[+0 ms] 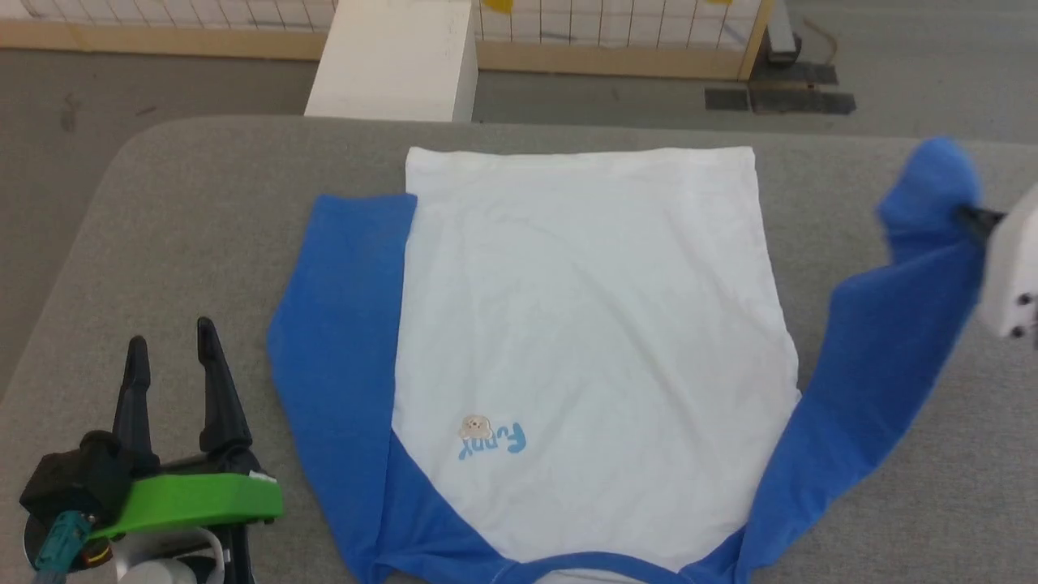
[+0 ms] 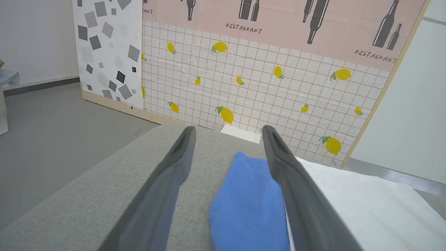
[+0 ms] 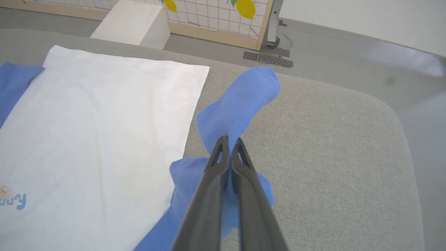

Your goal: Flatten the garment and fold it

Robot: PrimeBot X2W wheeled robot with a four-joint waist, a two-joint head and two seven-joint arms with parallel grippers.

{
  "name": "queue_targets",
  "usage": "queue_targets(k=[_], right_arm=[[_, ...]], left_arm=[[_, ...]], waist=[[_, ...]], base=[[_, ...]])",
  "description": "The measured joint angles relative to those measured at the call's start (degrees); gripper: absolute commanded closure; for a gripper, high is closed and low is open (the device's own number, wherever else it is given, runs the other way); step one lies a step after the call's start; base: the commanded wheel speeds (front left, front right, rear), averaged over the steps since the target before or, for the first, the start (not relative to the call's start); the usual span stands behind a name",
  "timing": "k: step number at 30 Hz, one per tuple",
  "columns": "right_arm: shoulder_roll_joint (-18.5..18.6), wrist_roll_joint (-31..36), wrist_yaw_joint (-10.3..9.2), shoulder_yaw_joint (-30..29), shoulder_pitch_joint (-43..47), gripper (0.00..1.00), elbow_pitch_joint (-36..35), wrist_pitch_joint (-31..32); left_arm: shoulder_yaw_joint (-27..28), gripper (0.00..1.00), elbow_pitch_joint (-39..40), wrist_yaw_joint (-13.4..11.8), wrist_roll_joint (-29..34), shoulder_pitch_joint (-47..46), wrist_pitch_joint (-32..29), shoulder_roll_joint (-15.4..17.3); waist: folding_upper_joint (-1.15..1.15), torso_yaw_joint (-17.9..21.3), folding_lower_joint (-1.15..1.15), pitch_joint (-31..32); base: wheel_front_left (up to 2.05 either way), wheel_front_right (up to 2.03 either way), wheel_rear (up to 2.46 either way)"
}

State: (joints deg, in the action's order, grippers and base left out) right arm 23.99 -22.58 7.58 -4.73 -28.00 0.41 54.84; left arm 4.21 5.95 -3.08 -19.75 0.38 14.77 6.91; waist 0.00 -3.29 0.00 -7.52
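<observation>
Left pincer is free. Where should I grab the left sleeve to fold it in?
Probably the cuff, at the far end of the left sleeve, coming from its outer edge: it lies flat, inner edge against the white body, outer edge on bare table. The left pincer is open.

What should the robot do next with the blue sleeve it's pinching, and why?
Probably swing the right hand inward and lay the sleeve across the white body. The hand is shut on the sleeve near its cuff, holding it out to the side, while the body lies flat.
</observation>
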Motion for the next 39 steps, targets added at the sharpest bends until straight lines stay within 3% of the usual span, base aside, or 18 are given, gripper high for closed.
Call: queue_targets(k=[6, 11, 18, 28, 29, 30, 35, 39], right_arm=[[-2.1, -6.4, 0.0, 12.3, 0.8, 1.0, -7.1, 1.0], [-5.9, -10.2, 0.0, 23.2, 0.6, 1.0, -6.5, 0.4], [-10.3, -11.6, 0.0, 36.8, -1.3, 1.0, 1.9, -3.3], [-14.0, -10.5, 0.0, 46.5, -4.2, 1.0, 17.7, -9.7], [-14.1, -10.5, 0.0, 47.2, -4.3, 0.65, 18.5, -10.3], [-14.3, -10.8, 0.0, 47.6, -4.4, 0.0, 19.2, -11.2], [-14.9, -14.1, 0.0, 47.6, -6.9, 0.0, 19.8, -14.9], [-14.3, -17.9, 0.0, 43.8, -8.6, 0.0, 17.1, -18.4]], left_arm=[[-0.3, 0.0, 0.2, 0.0, -0.1, 0.9, -0.5, 0.1], [-1.1, 0.0, 0.6, 0.1, -0.1, 0.9, -1.1, 0.1], [-1.8, 0.0, 0.7, 0.1, -0.4, 0.8, -1.1, 0.0], [-3.1, 0.0, -0.1, 0.1, -0.9, 0.2, -1.1, -0.7], [-3.1, 0.0, -0.2, 0.1, -0.9, 0.1, -1.0, -0.8], [-3.1, 0.0, -0.3, 0.1, -0.9, 0.1, -1.0, -0.8], [-2.9, 0.0, -1.2, 0.1, -1.0, 0.1, -1.0, -0.8], [-2.8, 0.0, -1.6, 0.0, -1.0, 0.1, -1.0, -0.6]], waist=[[0.0, 0.0, 0.0, 2.9], [0.0, -1.5, 0.0, 3.6], [0.0, -3.8, 0.0, 2.4], [0.0, -6.6, 0.0, -1.6], [0.0, -6.8, 0.0, -1.8], [0.0, -7.0, 0.0, -2.1], [0.0, -6.8, 0.0, -2.5], [0.0, -5.8, 0.0, -1.8]], base=[[0.0, 0.0, 0.0], [0.0, 0.0, 0.0], [0.0, 0.0, 0.0], [0.0, 0.0, 0.0], [0.0, 0.0, 0.0], [0.0, 0.0, 0.0], [0.0, 0.0, 0.0], [0.0, 0.0, 0.0]])
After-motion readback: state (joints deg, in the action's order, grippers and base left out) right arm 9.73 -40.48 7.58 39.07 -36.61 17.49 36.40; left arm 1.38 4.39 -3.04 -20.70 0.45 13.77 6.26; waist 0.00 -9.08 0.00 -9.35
